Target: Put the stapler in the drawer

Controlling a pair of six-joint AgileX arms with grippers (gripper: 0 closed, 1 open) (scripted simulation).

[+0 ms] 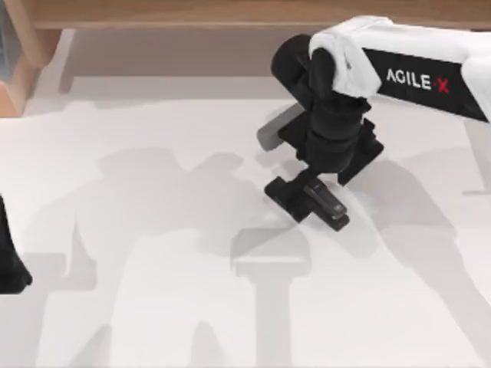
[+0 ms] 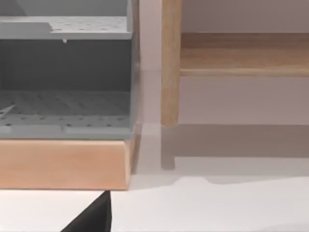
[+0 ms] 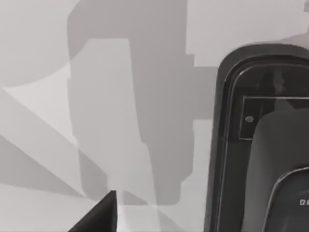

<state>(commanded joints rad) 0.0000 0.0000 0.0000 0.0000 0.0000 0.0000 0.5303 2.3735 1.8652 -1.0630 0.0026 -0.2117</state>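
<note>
The stapler [image 1: 328, 207] is small, black and elongated, and lies on the white table right of centre. My right gripper [image 1: 308, 201] reaches straight down onto it and stands open, its fingers either side of the stapler. In the right wrist view the stapler's [image 3: 260, 154] rounded end looms close, with one dark fingertip [image 3: 99, 215] off to its side on bare table. The drawer [image 2: 65, 111] is a grey perforated unit on a wooden base, at the table's far left corner [image 1: 6, 46]. My left gripper [image 1: 9, 268] is parked at the left edge.
A wooden shelf [image 1: 245, 11] runs along the back edge, held by a wooden post [image 2: 170, 63] beside the drawer unit. Bare white table [image 1: 153, 253] stretches between the stapler and the drawer. Arm shadows fall across the middle.
</note>
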